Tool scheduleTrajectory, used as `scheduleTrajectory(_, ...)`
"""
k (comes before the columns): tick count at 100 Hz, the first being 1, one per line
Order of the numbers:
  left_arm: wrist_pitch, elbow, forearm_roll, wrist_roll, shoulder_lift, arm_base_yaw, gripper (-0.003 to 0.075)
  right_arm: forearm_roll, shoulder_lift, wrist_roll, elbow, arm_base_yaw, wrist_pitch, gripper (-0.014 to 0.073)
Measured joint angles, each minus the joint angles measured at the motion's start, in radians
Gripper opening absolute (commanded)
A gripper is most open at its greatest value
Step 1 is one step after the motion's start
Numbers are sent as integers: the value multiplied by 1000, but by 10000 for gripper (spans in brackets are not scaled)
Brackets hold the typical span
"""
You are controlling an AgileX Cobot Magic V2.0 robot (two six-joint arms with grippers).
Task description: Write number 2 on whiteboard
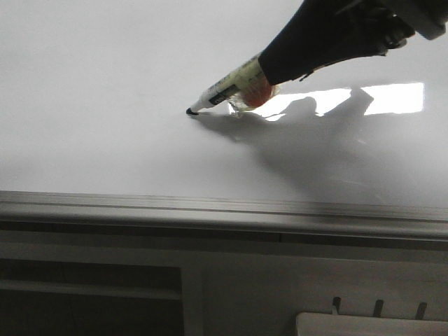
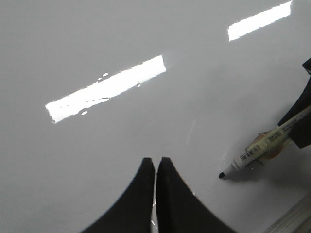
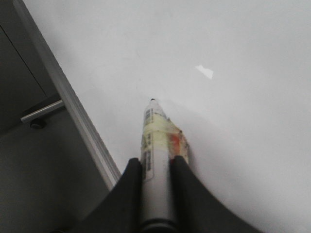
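The whiteboard (image 1: 105,84) is a glossy white board with a grey metal edge strip along its near side; it also fills the left wrist view (image 2: 97,160) and the right wrist view (image 3: 233,126). No drawn number 2 shows on it. My right gripper (image 3: 155,162) is shut on a white marker (image 3: 156,145) wrapped in yellowish tape. The marker (image 1: 231,87) slants down to the left and its black tip touches the board. It also shows in the left wrist view (image 2: 257,151). My left gripper (image 2: 155,160) is shut and empty above the board.
The board's grey edge strip (image 1: 224,210) runs across the front view. Below it stands dark grey furniture (image 1: 91,294). A bright rectangular light reflection (image 1: 392,98) lies on the board at the right. A metal handle (image 3: 41,112) shows beside the board's edge.
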Motion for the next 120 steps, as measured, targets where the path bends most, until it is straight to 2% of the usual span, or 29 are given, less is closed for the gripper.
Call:
scheduleTrajectory(16,0,0,0,0,0,0,-20,-2,9,0,-23,-7,2,-50)
scheduleTrajectory(37,0,0,0,0,0,2,-20,-8,-24,38,-30,-102,63,-50)
scheduleTrajectory(62,0,0,-2,0,0,3,-20,-172,-77,215,-30,-152,178,-50)
scheduleTrajectory(83,0,0,-2,0,0,3,-20,-191,-67,240,-19,-136,206,-50)
scheduleTrajectory(120,0,0,-2,0,0,3,-20,-187,39,242,-48,-14,187,-50)
